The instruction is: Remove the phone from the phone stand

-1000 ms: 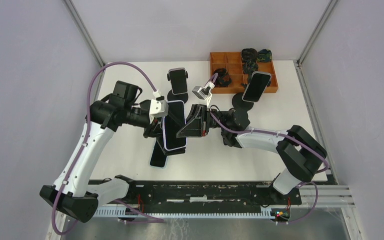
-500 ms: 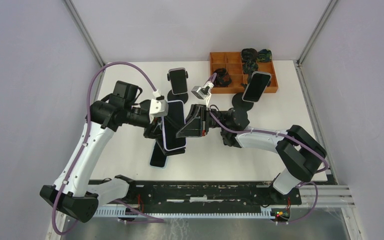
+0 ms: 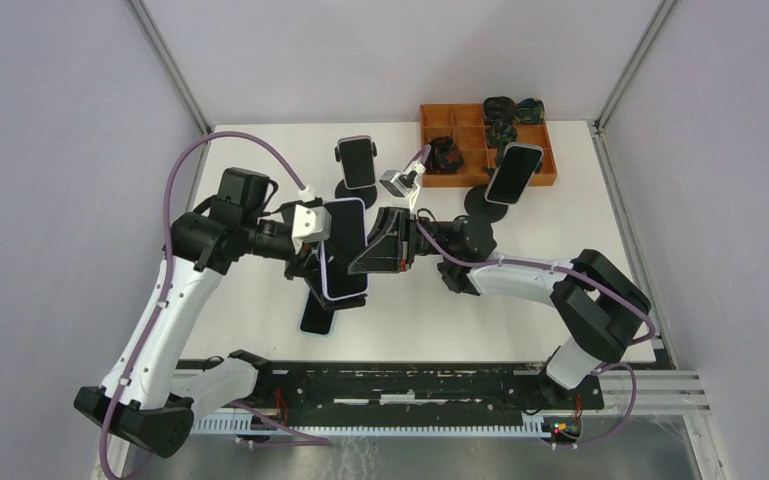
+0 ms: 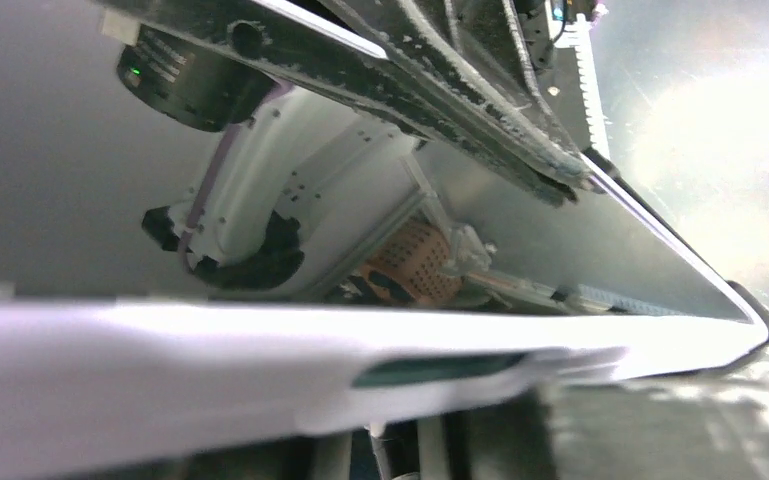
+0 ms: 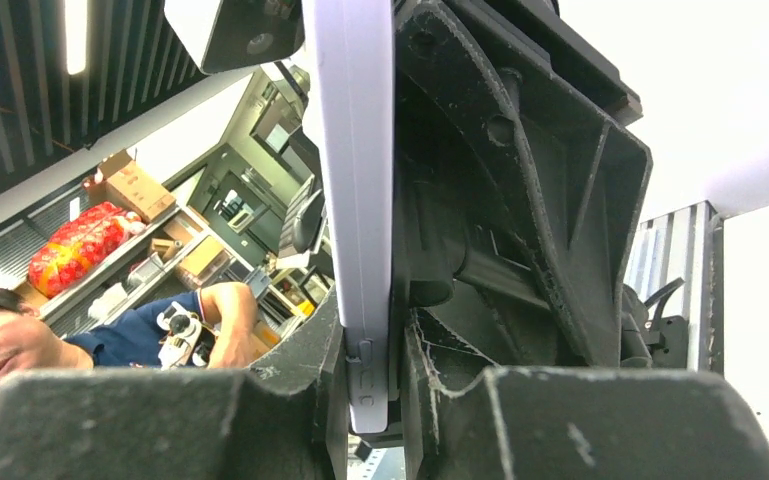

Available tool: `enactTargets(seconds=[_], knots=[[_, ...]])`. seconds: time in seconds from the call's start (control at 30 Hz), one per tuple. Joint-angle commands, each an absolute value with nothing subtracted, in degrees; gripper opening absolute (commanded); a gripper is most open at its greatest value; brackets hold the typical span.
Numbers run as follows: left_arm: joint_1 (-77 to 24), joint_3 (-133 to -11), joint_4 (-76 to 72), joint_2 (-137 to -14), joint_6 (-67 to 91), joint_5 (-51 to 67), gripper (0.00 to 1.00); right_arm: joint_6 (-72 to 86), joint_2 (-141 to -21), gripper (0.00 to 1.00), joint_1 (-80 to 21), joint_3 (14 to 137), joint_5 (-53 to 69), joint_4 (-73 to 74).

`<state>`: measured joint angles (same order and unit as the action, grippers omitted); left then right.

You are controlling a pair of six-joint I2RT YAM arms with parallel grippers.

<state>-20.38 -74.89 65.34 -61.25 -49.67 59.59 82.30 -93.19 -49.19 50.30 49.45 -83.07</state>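
Phone point(image 3: 343, 248) is held up above mid-table between the two arms, long axis running near to far. The right gripper point(image 5: 370, 425) is pinching its end edge-on from the right, while the left gripper point(image 3: 305, 262) is crowding the opposite side, its grip hidden, can't tell

— So where were we?
— A robotics lab, plainly: a left arm point(image 3: 160, 310) and a right arm point(image 3: 520, 275) were bolted to a black rail point(image 3: 410, 385) at the edge of a white table point(image 3: 410, 330), with grey panels point(image 3: 60, 150) on aluminium posts point(image 3: 168, 65) boxing it in.
— And beyond the cell?
— The right wrist camera caught shelves point(image 5: 110, 265) with cardboard boxes point(image 5: 130, 185) and red packs point(image 5: 75, 240), a black slatted ceiling point(image 5: 20, 90), and a person point(image 5: 20, 335) in a navy shirt.
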Motion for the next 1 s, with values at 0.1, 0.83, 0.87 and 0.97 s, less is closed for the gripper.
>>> enactTargets(seconds=[0.1, 0.83, 0.87, 0.97], knots=[[-20.9, -76.8, 66.1, -60.3, -53.1, 59.0, 0.02, 79.5, -90.3, 0.13, -49.6, 51.0, 43.7, -102.4], [-20.9, -81.3, 74.6, -61.4, -63.1, 54.4, 0.02, 67.7, -86.2, 0.65, -46.9, 51.2, 38.5, -77.6], [-20.9, -81.6, 75.4, -61.8, -63.7, 54.6, 0.02, 66.5, -86.4, 0.66, -46.8, 52.5, 38.5, -75.1], [-20.9, -82.7, 78.1, -62.7, -65.0, 55.7, 0.02, 63.0, -86.9, 0.69, -46.8, 55.4, 37.8, -69.3]])
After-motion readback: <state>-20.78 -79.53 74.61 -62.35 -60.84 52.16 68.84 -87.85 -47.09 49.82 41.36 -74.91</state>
